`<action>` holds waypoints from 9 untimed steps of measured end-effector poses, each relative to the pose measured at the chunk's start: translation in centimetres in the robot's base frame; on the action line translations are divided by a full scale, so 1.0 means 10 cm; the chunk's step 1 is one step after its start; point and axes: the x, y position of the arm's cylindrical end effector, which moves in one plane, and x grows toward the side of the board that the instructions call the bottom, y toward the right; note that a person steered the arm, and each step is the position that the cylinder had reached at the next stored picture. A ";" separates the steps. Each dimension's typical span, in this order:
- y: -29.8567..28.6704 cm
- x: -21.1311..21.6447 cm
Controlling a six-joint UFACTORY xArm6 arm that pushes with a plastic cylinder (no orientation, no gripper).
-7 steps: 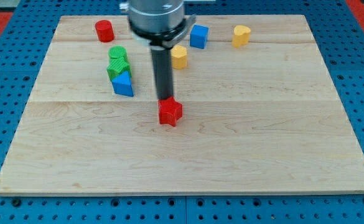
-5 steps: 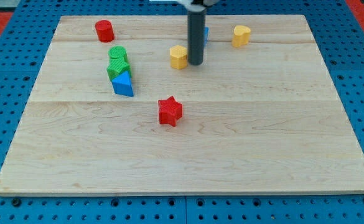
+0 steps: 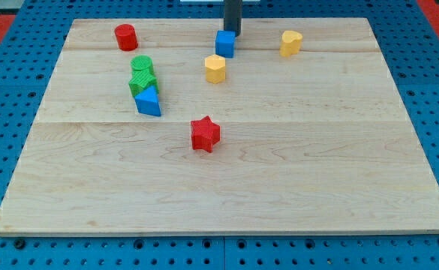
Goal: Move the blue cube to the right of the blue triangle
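My tip [image 3: 233, 34] now behind shifted blue cube [image 3: 225, 43].

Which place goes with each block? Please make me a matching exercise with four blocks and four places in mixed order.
Blocks:
1. blue cube
2. red star
3. red cylinder
4. blue triangle

Places:
A. just below the green blocks
B. near the board's middle, alone
C. right below my tip, at the view's top
D. the board's top left

Pairs: 1-C, 2-B, 3-D, 4-A
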 end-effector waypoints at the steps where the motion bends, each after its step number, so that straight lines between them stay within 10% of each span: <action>1: 0.06 0.06; 9: -0.74 1.30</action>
